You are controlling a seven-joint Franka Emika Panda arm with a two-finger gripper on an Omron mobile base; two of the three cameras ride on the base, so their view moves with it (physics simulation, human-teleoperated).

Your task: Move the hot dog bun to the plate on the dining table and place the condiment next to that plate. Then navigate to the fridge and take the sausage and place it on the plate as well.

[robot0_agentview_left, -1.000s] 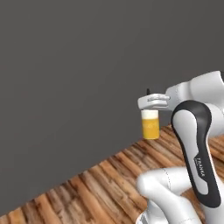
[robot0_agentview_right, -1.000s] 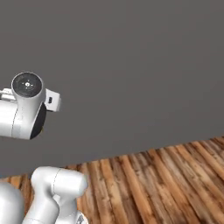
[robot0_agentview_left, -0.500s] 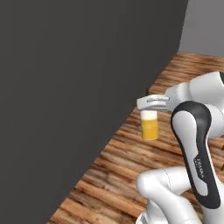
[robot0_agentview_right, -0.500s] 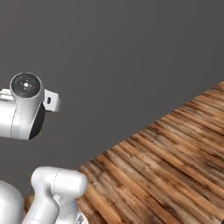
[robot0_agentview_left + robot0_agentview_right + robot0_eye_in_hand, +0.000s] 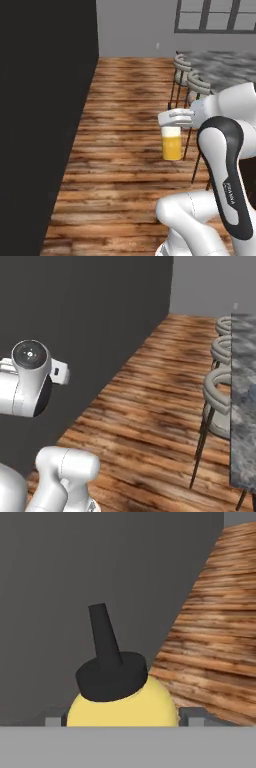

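The dining table (image 5: 244, 406) comes first: its grey marbled top runs along the right edge of the right base view, and its far end shows again in the upper right of the left base view, past the arm. A row of stools (image 5: 222, 401) stands along its near long edge, between the robot and the stone top. The rest is bare wooden floor (image 5: 125, 125) beside a dark wall (image 5: 75, 321).

The gripper (image 5: 176, 119) hangs well short of that table edge, out over the floor, and it is clamped on the condiment (image 5: 171, 143), which hangs upright below the fingers. In the hand view the bottle's dark pointed nozzle (image 5: 106, 637) rises from its cap, with the yellow shoulder wedged between the two fingertips (so the long axis stands upright, across the gripper's own line).

The relation that matters: the table lies ahead and to the right of the bottle, beyond the stools. The plate cannot be made out for certain on the stretch of top in view, so the base probably needs to close on the table edge before any set-down.
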